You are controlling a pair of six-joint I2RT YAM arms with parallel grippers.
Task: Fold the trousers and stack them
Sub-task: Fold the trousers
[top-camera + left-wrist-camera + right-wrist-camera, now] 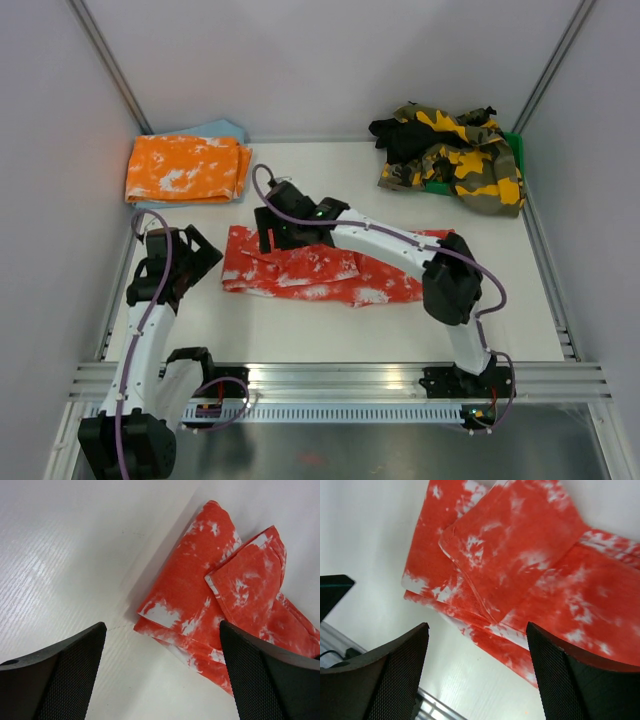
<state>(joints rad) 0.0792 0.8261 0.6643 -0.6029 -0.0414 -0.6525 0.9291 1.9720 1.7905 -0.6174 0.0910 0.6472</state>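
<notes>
The red trousers [330, 277] with white splotches lie folded in a long strip across the middle of the table. Their left end shows folded layers in the left wrist view [200, 595] and the right wrist view [530, 565]. My right gripper [272, 236] hovers over that left end, open [477, 675], nothing between its fingers. My left gripper [203, 262] sits just left of the same end, also open [162, 675] and empty, its right finger [270, 680] over the cloth's edge.
A folded orange-and-white pair [186, 168] lies at the back left on a light blue cloth [222, 130]. A heap of yellow-green camouflage and black trousers [452, 152] sits at the back right on a green thing [515, 148]. A metal rail [340, 380] runs along the near edge.
</notes>
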